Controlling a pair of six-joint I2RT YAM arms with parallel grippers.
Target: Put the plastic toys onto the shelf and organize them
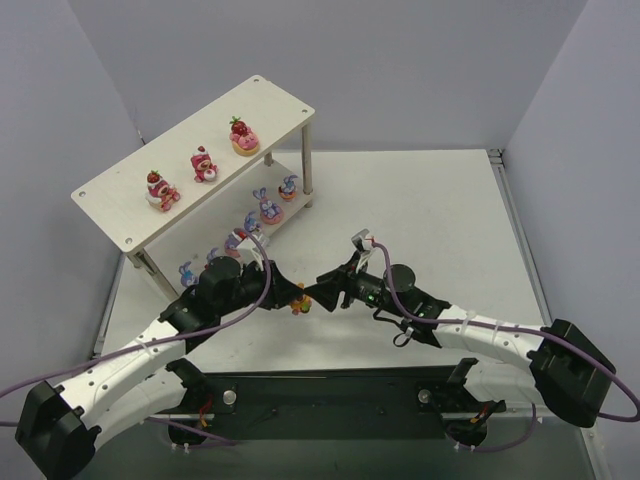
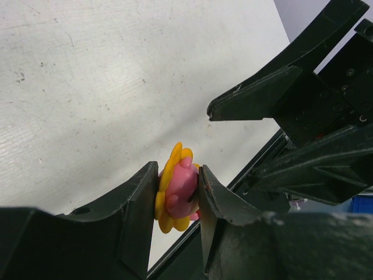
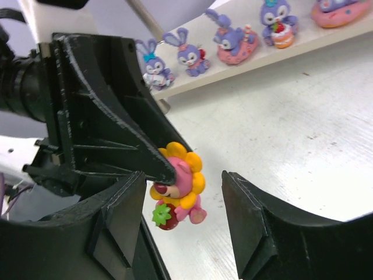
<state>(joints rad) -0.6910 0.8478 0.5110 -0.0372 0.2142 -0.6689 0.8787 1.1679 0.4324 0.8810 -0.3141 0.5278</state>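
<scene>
My left gripper (image 1: 290, 295) is shut on the orange-yellow flower figure (image 1: 299, 301), a pink bear face ringed with petals, and holds it above the table; in the left wrist view (image 2: 178, 188) it is pinched between both fingers. My right gripper (image 1: 322, 293) is open, its jaws on either side of the figure (image 3: 182, 178) without touching it. The shelf (image 1: 120, 210) stands at the back left. Three strawberry bears (image 1: 205, 164) sit on its top board. Several purple bunnies (image 1: 268, 208) stand on the lower board and also show in the right wrist view (image 3: 189, 52).
The two arms meet nose to nose in front of the shelf's right end. The right gripper's fingers (image 2: 256, 99) fill the upper right of the left wrist view. A black base rail (image 1: 330, 390) runs along the near table edge.
</scene>
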